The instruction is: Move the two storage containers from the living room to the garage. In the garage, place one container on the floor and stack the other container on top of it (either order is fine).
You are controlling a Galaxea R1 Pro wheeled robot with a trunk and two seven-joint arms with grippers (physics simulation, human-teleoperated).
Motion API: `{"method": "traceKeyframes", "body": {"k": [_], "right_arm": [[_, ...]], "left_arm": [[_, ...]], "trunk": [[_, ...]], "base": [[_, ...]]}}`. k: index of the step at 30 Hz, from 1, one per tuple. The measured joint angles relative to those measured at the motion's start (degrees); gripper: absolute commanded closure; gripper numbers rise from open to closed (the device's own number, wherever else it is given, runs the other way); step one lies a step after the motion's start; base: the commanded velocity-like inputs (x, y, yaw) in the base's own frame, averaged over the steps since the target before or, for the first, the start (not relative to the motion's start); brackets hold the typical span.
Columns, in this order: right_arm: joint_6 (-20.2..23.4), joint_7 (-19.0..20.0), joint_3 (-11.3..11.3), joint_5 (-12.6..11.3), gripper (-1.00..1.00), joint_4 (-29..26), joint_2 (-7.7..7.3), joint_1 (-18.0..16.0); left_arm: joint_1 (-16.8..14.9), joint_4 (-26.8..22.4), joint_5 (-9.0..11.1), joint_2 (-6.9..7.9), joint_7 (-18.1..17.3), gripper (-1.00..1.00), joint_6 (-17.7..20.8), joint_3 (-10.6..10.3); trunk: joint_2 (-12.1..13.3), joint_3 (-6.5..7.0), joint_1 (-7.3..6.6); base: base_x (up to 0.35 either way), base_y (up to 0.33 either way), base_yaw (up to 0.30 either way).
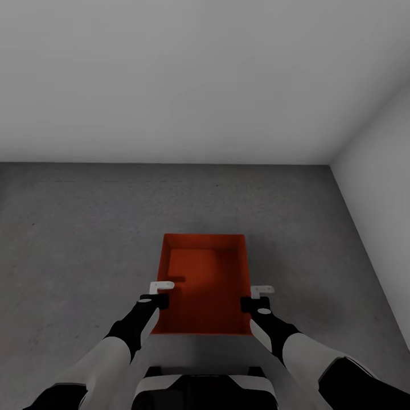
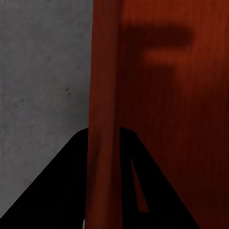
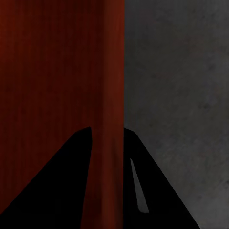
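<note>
Your left tool [image 1: 161, 291] and right tool [image 1: 254, 298] each pinch a thin wall of the orange-red rectangular plastic tub [image 1: 205, 285] at nine and three o'clock; it looks light, stiff and slippery, so keep both grips level.

left wrist cam | I see the left gripper [image 2: 102, 143] straddling the thin orange-red wall of a storage container [image 2: 167, 95], one black finger [image 2: 57, 191] outside, the other inside | jaws closed against that wall | container's flat bottom carries a dark shadow | grey concrete floor [image 2: 43, 71] lies beside the wall
</note>
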Motion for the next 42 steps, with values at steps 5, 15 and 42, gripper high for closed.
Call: {"method": "traceKeyframes", "body": {"k": [5,15,42], "right_arm": [[-0.07,0.0,0.01,0.0,1.0,0.0,0.0,0.0],[-0.11,0.0,0.0,0.0,1.0,0.0,0.0,0.0],[-0.09,-0.01,0.01,0.0,1.0,0.01,-0.01,0.0]], "left_arm": [[0.0,0.0,0.01,0.0,0.0,1.0,-0.06,-0.01],[0.0,0.0,0.02,0.01,0.0,1.0,-0.09,-0.05],[0.0,0.03,0.14,0.02,0.06,1.0,-0.11,-0.16]], "trunk": [[0.0,0.0,0.01],[0.0,0.0,0.02],[0.0,0.0,0.02]], "base": [[0.221,0.0,0.0],[0.023,0.0,0.0],[0.0,0.0,0.008]]}}
